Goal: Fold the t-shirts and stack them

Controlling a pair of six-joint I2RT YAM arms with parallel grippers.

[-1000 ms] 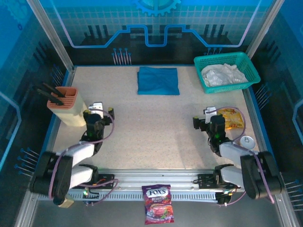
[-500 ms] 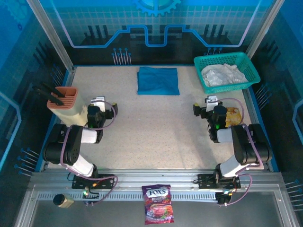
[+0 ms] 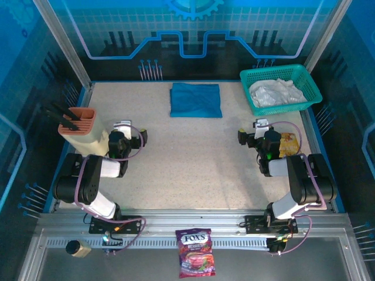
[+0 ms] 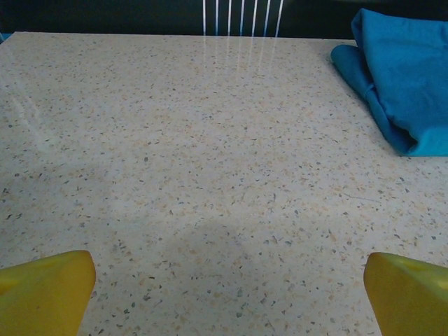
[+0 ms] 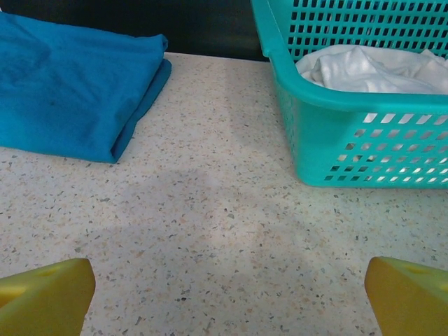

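Note:
The teal-blue t-shirt lies folded at the back middle of the table; it shows at the upper right of the left wrist view and at the upper left of the right wrist view. The white t-shirt sits crumpled inside the mesh basket, also seen from the right wrist. My left gripper is open over bare table on the left, its yellow fingertips far apart. My right gripper is open too, fingertips wide, in front of the basket.
A beige holder with a salmon top and black utensils stands beside the left arm. A yellow snack packet and a white round object lie by the right arm. A Fox's candy bag rests on the front rail.
Over the last second both arms unfolded from a folded pose and the grippers moved only a little. In the last half second almost nothing moved.

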